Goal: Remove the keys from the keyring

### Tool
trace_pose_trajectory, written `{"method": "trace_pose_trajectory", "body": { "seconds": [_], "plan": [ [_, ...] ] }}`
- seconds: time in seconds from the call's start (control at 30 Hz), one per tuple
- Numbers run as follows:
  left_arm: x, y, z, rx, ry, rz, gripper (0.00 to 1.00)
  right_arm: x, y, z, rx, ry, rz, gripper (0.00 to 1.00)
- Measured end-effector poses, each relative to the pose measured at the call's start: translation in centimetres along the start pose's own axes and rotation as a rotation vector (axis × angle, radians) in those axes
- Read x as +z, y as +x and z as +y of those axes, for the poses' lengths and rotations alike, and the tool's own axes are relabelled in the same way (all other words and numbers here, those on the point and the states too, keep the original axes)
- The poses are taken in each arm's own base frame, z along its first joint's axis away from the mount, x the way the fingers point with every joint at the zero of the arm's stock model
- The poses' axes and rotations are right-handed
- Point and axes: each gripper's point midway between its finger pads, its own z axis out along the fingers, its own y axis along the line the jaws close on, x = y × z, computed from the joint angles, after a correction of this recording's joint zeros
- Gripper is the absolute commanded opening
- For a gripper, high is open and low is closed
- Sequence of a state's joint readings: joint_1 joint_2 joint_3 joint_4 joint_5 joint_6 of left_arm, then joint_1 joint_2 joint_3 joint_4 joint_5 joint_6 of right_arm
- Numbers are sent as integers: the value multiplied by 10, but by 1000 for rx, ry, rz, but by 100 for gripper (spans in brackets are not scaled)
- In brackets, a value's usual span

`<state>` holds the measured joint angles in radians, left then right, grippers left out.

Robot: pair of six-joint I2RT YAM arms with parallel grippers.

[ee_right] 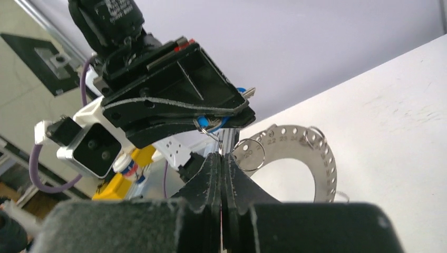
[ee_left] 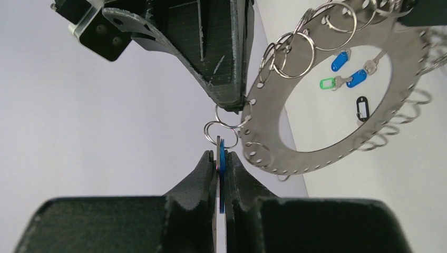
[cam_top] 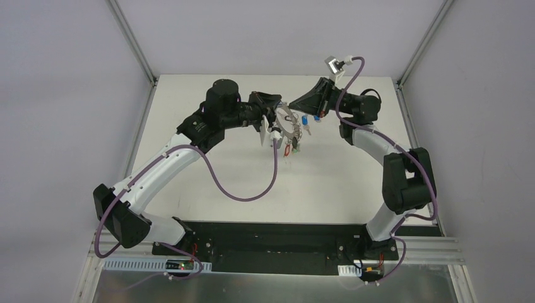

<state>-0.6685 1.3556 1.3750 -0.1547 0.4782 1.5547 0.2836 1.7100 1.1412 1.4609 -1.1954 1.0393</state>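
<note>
Left gripper (ee_left: 220, 158) clenches a blue-tagged key (ee_left: 222, 145); above it, right gripper (ee_left: 233, 103) pinches the keyring (ee_left: 266, 110) rim. Advisable: draw apart slowly, easing the split ring (ee_left: 220, 122) off untwisted.

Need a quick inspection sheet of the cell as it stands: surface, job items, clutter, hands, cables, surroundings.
Surface: white table, matte, faint grey scuffs seen.
Job's things: keyring held up between both hands, split rings along its rim; blue-tagged key linked to it; loose keys with blue, green and black tags on the table.
Clutter: yellow bins and a bottle beyond the table.
Hands: left hand shut on the blue-tagged key; right hand shut on the keyring's rim.
Cables: purple cables along both arms, the left one sagging over the table.
Surroundings: grey walls, aluminium frame posts.
</note>
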Motion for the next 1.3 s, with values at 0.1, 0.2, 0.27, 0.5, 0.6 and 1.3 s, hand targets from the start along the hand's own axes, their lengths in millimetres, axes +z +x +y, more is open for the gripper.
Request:
{"method": "trace_pose_trajectory", "body": {
  "seconds": [0.1,0.2,0.27,0.5,0.6,1.3],
  "plan": [
    [0,-2,-1,-1,-4,0,0,-4,-9,2,6,33,-81,0],
    [0,-4,-4,-15,-8,-2,0,-5,-16,5,13,56,-156,0],
    [-1,-5,-7,-26,-15,-3,0,-7,-17,6,28,73,-198,0],
    [-10,-12,-28,-94,-1,-8,0,-7,-4,9,91,184,-284,49],
    [-12,-13,-31,-117,3,-8,0,-14,1,14,31,251,-285,45],
    [-31,-37,-23,-142,-13,-91,0,-10,45,11,-562,318,53,38]
  ]
}}
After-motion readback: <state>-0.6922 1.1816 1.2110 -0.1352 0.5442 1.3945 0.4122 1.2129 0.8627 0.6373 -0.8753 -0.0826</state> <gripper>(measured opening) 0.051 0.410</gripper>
